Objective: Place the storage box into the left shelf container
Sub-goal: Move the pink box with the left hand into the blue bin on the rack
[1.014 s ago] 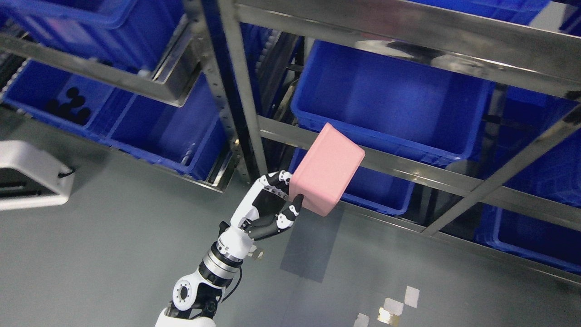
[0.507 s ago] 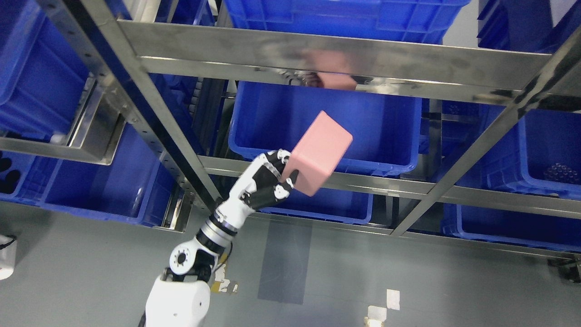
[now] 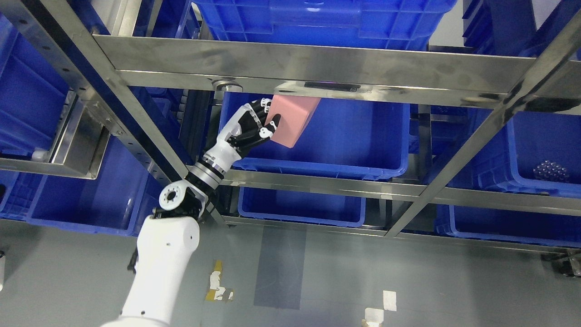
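Note:
My left hand (image 3: 261, 125) is shut on a pink storage box (image 3: 292, 120), fingers wrapped on its left side. The box hangs tilted over the left part of an open blue container (image 3: 358, 136) on the middle shelf. Its top edge is hidden behind the steel crossbar (image 3: 290, 68) above. My white left arm (image 3: 165, 254) rises from the bottom left, past the shelf's front rail (image 3: 317, 184). The right hand does not show.
Steel shelf uprights (image 3: 131, 118) and a diagonal brace (image 3: 472, 145) frame the bins. More blue bins sit left (image 3: 86, 200), below (image 3: 299, 209), above (image 3: 317, 18) and right (image 3: 544, 154), the right one holding small shiny grey items. Grey floor lies below.
The camera has shifted up and right across the frames. My left hand has carried the pink box forward, from in front of the rail to inside the shelf bay above the blue container.

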Controlling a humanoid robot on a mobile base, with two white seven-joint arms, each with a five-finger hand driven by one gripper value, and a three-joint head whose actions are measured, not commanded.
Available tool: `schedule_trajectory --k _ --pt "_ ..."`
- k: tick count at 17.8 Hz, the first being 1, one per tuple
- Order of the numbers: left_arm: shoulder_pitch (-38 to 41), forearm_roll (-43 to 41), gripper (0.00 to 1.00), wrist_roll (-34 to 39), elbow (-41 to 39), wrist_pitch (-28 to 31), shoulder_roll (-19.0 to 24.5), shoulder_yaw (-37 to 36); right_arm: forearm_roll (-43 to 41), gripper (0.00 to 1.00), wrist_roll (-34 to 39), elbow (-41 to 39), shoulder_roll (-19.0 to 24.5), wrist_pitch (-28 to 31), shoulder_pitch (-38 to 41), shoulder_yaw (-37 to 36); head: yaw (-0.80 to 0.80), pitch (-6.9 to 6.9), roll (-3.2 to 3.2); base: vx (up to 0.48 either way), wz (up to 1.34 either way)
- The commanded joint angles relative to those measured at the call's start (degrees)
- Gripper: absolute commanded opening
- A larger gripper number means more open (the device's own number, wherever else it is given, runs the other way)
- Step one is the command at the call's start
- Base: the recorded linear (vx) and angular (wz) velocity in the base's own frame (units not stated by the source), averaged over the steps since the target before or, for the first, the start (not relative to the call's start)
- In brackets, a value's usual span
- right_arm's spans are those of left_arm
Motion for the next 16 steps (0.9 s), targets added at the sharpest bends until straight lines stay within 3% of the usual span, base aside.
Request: schedule_trajectory --k 1,5,6,9,13,16 --pt "-9.25 -0.76 0.04 5.61 24.16 0.89 1.0 -1.5 -0.09 1.0 -0.11 -1.0 -1.0 0.0 -0.44 -0.17 0.0 0.0 0.0 0.0 0.0" --pt "-9.25 -3.65 0.13 12.31 24.08 -0.07 1.0 -2.82 -0.09 1.0 -0.11 -1.0 -1.0 0.0 -0.44 -0.17 0.0 0.0 0.0 0.0 0.0" --pt "-9.25 -3.83 0.22 13.37 23.99 -0.68 1.0 -3.43 -0.09 1.0 -0.11 -1.0 -1.0 0.0 -0.44 -0.17 0.0 0.0 0.0 0.0 0.0" --pt "-9.43 -4.8 0.66 14.17 23.81 -1.22 1.0 -5.89 -0.09 1.0 -0.11 -1.0 -1.0 0.0 -0.44 -0.17 0.0 0.0 0.0 0.0 0.0" --pt "-9.43 -5.42 0.99 13.73 18.57 -2.0 1.0 -11.25 -0.09 1.0 -0.2 -1.0 -1.0 0.0 -0.44 -0.17 0.0 0.0 0.0 0.0 0.0" --pt "-7.42 -5.5 1.0 13.55 10.47 -7.36 1.0 -11.96 -0.09 1.0 -0.11 -1.0 -1.0 0.0 -0.44 -0.17 0.0 0.0 0.0 0.0 0.0"
